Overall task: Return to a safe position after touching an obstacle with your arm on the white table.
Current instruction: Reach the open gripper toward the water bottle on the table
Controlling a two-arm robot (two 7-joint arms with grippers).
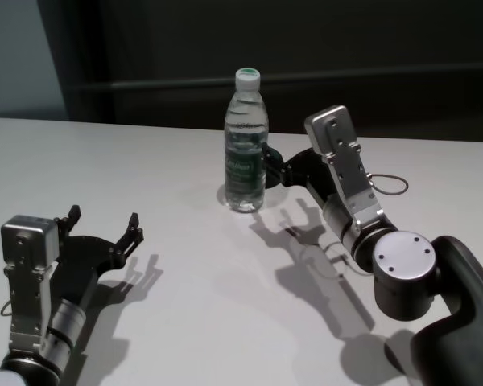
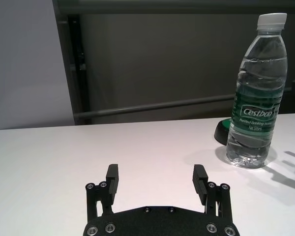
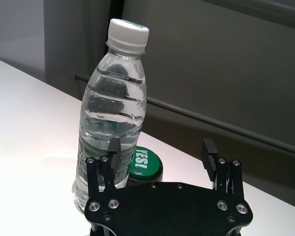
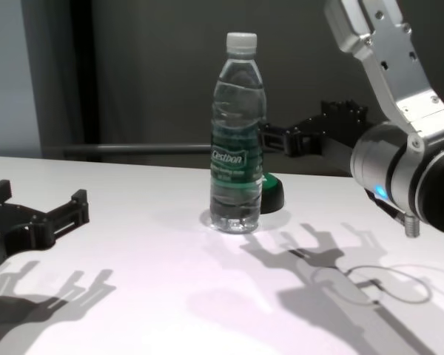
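At the lower left of the head view, nearest the camera, the left gripper sits low over the white table, its 2 fingers spread wide with nothing between them; it looks parked there, well apart from the action. At the lower right of the same view the right arm's bulky joint fills the corner, and its forearm reaches up toward the middle of the frame. Farther in, just right of centre, the right gripper arrives side-on at the obstacle, fingers parted and holding nothing. The wrist view puts one fingertip against or just beside the bottle's wall, which fits a touch rather than a grasp. The bottle stands upright on the table, in the upper middle of the head view, so the contact appears gentle. Just behind it, partly hidden, sits a low black-and-green puck. The retreat likely calls for drawing straight back, away from the bottle, to avoid tipping it.
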